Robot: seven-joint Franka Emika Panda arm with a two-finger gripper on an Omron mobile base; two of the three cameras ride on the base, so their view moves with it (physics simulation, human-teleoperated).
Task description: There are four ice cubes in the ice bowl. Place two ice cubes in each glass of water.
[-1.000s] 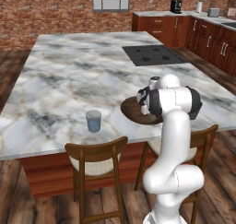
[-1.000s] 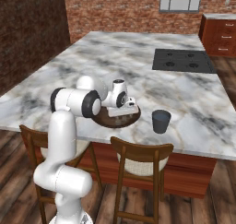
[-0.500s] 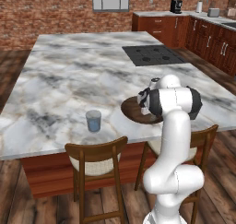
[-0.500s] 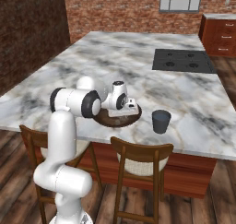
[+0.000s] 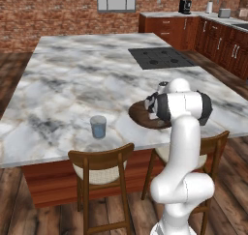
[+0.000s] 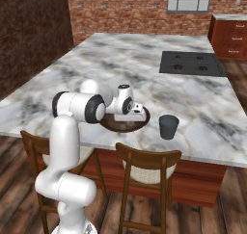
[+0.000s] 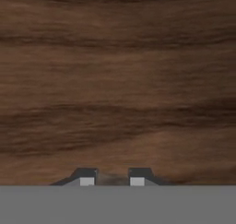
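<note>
The gripper is reaching down into the ice bowl, its fingertips standing close together just above the dark wooden floor. Whether an ice cube is being gripped between them cannot be told. The ice bowl is sitting at the near edge of the marble island, under the hand. One glass of water is standing well to the arm's left; the darker glass is standing just beside the bowl on the right. By judgement, the cubes are handling as light, hard and slippery; hold opposite flat faces, squarely centred.
</note>
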